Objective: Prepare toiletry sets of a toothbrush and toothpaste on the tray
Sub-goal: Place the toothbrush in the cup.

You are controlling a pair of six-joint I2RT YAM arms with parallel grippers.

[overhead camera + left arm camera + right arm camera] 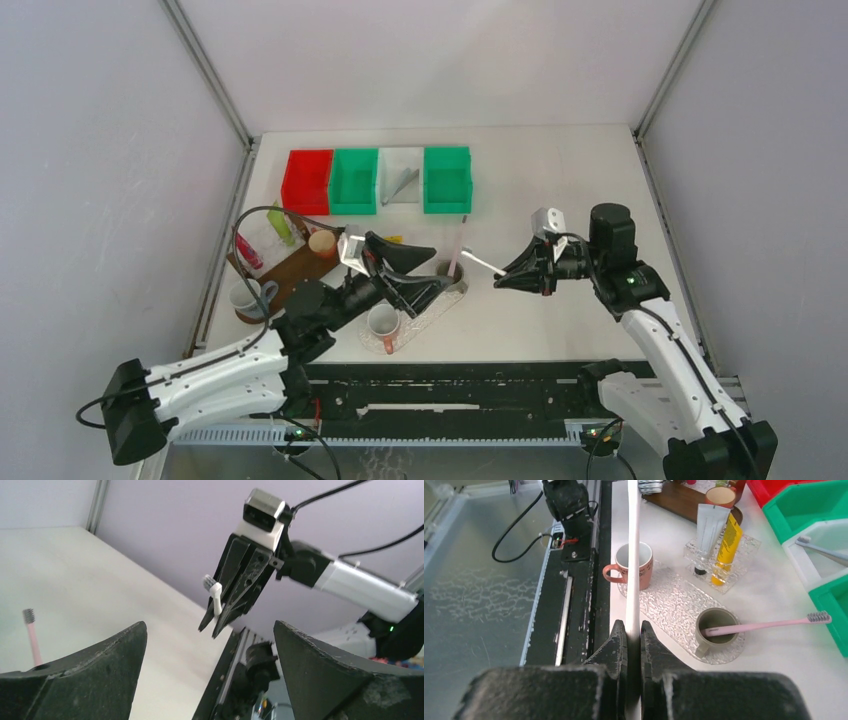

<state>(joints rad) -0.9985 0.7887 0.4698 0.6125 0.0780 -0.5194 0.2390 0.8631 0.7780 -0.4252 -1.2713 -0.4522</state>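
pale table [560,170], textured tray [669,605], grey walls [100,150]

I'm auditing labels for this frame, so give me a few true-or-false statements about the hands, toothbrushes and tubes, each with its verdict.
1. The right hand is shut on the slim white toothbrush. True.
2. The pink toothbrush lies flat on the table. False: its handle end rests in the olive-green cup.
3. The left hand is open and holds nothing. True.
4. The pink ceramic mug holds a toothbrush. False: it looks empty.
5. The yellow tube lies in a green bin. False: it stands in the clear textured holder.
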